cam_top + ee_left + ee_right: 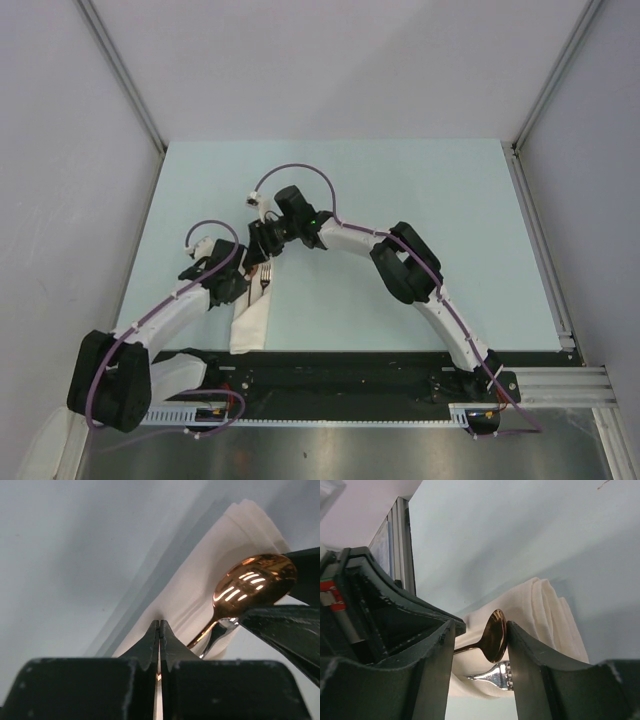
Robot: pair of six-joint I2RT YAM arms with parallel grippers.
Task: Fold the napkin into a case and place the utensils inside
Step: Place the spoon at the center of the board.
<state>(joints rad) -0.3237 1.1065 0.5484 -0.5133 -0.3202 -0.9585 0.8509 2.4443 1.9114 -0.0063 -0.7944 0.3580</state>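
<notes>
The napkin (250,325) lies as a folded cream strip, the case (200,580), near the table's front left. My left gripper (160,622) is shut, and a copper glint of the spoon's handle shows between its jaws. The spoon (255,582) hangs above the cloth, its copper bowl (495,635) between the open fingers of my right gripper (480,627). The bowl touches the right finger and stands apart from the left one. The silver fork (497,675) lies on the napkin just under the spoon; it also shows in the top view as the fork (266,282).
Both arms crowd over the napkin's far end, my left gripper (238,288) beside my right gripper (262,250). Grey walls enclose the pale blue table (400,200). A black rail (350,375) runs along the near edge.
</notes>
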